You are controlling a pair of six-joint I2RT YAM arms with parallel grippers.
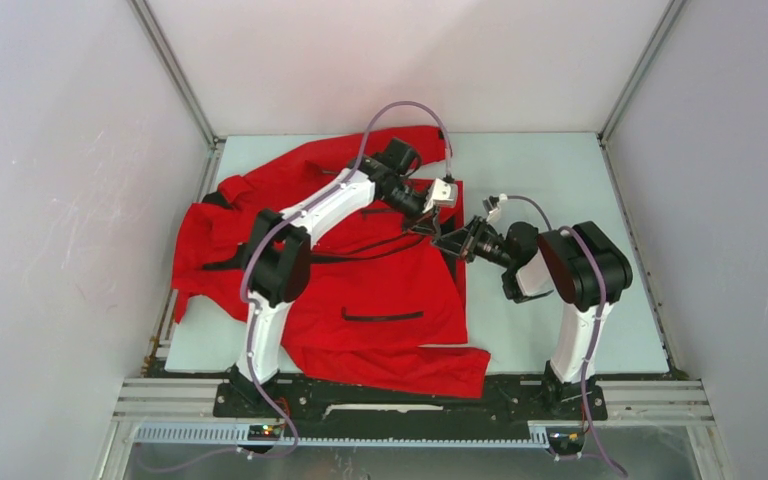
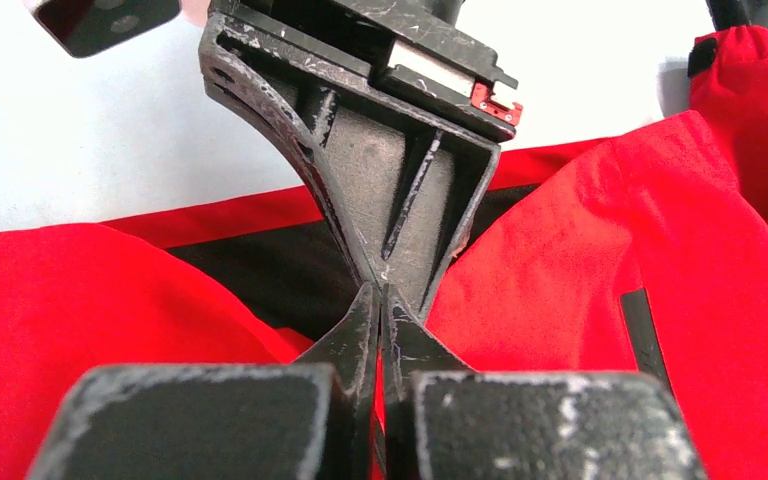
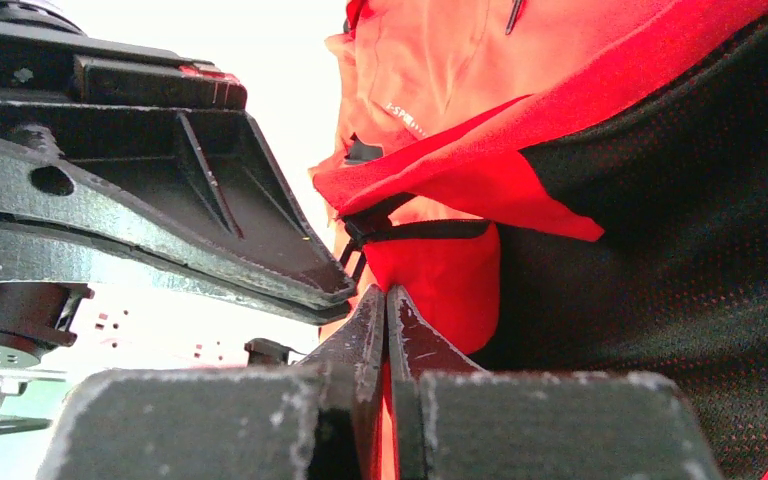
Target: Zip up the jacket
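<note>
Jacket [image 1: 380, 285] — soft, light, slippery red cloth, lying open across the bench [image 1: 550, 170], likely to bunch and slide. Best held at the black front zipper [image 1: 360, 257], bottom edge pinned taut. Left claw [image 2: 381, 292] pressed together, contents unclear; right claw [image 3: 386, 292] shut above the jacket's red edge.

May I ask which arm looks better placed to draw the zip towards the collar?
Probably left: the left gripper is shut at the jacket's hem end, and that arm lies over the zip towards the collar.
</note>
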